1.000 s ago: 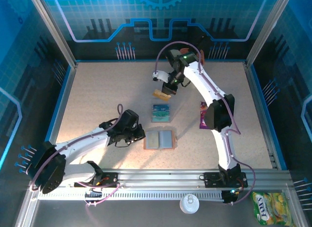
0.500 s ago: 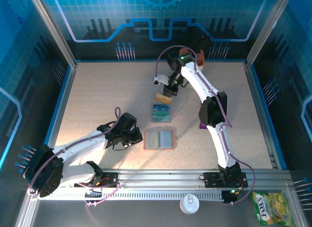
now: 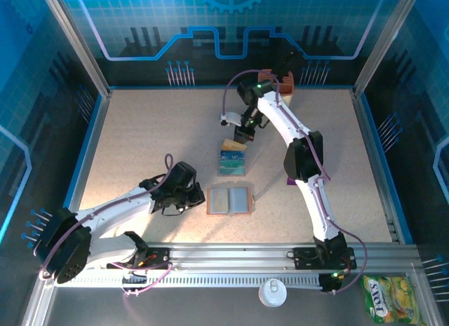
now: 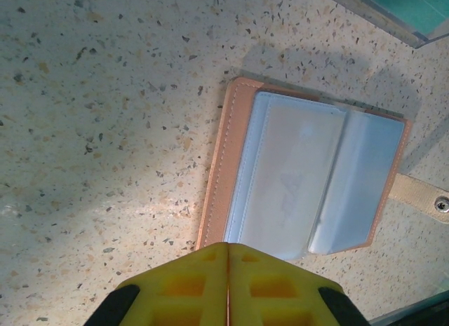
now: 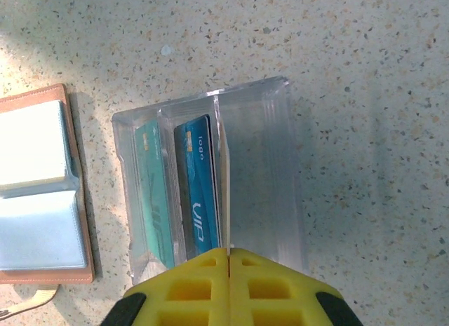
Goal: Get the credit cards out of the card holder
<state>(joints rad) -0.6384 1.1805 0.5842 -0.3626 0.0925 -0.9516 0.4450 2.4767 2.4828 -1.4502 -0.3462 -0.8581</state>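
Starting from the left, the left gripper (image 3: 198, 195) has its yellow fingers pressed together on nothing, tips just beside the left edge of the card holder (image 4: 219, 172). The card holder lies open and flat on the surface (image 3: 140, 144), near the middle of its near half. Its brown cover faces down and its grey-blue pockets (image 4: 287, 179) face up. The long axis runs left to right, the fold running from near to far, and a tan snap strap (image 4: 421, 196) sticks out from one short end. Whether a card sits inside the pockets cannot be told.

Just beyond it on the far side stands a clear tray (image 5: 263, 179) divided into three slots. The slot closest to the card holder has a green-teal card (image 5: 156, 193) in it, the middle slot has a blue card (image 5: 198, 193), and the farthest slot is bare. Both cards stand on edge with their long sides running left to right, parallel to the near edge of the surface.

Over the tray's far side the right gripper (image 3: 238, 138) is closed, pinching an orange-tan card (image 3: 230, 144) that hangs tilted just above the tray.

To the right, a purple packet (image 3: 291, 179) lies partly hidden under the right arm.
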